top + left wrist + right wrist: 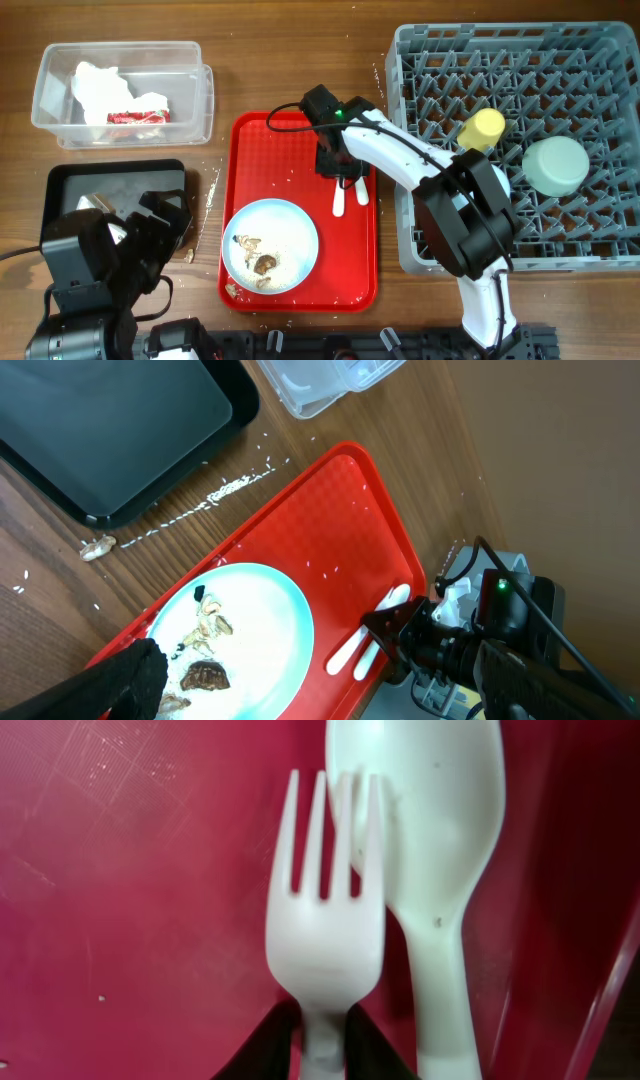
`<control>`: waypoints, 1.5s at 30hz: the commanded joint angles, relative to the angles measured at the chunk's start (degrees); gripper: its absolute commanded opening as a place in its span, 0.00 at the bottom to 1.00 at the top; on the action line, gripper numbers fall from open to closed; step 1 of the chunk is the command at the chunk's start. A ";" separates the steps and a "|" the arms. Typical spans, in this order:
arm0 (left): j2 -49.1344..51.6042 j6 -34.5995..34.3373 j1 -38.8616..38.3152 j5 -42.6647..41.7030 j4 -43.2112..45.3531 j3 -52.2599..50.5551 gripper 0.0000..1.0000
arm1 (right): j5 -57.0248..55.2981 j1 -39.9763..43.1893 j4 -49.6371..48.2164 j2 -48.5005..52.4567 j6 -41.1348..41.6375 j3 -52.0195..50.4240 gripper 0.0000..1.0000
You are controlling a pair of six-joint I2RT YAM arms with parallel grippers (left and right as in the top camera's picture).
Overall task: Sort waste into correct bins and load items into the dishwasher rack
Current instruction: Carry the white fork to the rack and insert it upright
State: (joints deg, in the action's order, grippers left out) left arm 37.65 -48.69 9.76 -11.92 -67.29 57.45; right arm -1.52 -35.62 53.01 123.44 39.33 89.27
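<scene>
On the red tray [300, 140] a white plastic fork [325, 920] and a white plastic spoon [430, 840] lie side by side. My right gripper [322, 1030] is shut on the fork's handle, and the spoon lies just to the right of it. In the overhead view the right gripper [340, 165] is over the tray's far right part. A light blue plate [285, 225] with brownish food scraps [262, 262] sits at the tray's near end. My left gripper [165, 225] stands open over the black tray [110, 172], holding nothing.
The clear box [190, 95] at the back left holds white tissue [95, 85] and a red-and-white wrapper [135, 116]. The grey rack [430, 150] on the right holds a yellow-green cup [482, 128] and a pale green dish [555, 165]. A crumb [97, 547] lies on the table.
</scene>
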 commanded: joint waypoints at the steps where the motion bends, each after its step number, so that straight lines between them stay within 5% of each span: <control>1: -0.11 0.46 0.11 -0.59 0.15 -0.02 1.00 | 2.75 0.17 -0.33 1.62 -0.13 -0.79 0.06; 11: -0.11 0.48 0.11 -0.59 0.15 -0.02 1.00 | 4.02 3.04 0.98 -3.50 -3.43 1.22 0.04; 22: -0.11 0.46 0.11 -0.59 0.15 -0.02 1.00 | 3.87 15.93 -1.33 -24.55 -18.08 1.22 0.04; 29: -0.11 0.48 0.11 -0.59 0.15 -0.02 1.00 | 2.05 26.14 -5.75 -22.67 -27.61 1.03 0.04; 40: -0.11 0.48 0.11 -0.59 0.15 -0.02 1.00 | -0.26 26.29 -8.68 -17.40 -27.39 0.02 0.04; 45: -0.11 0.48 0.11 -0.59 0.15 -0.02 1.00 | -1.77 28.68 -10.01 -18.16 -36.92 0.13 0.04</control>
State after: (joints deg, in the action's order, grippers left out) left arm 37.65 -48.69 9.76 -11.92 -67.29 57.45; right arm -1.61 -8.71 43.38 105.56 8.67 89.34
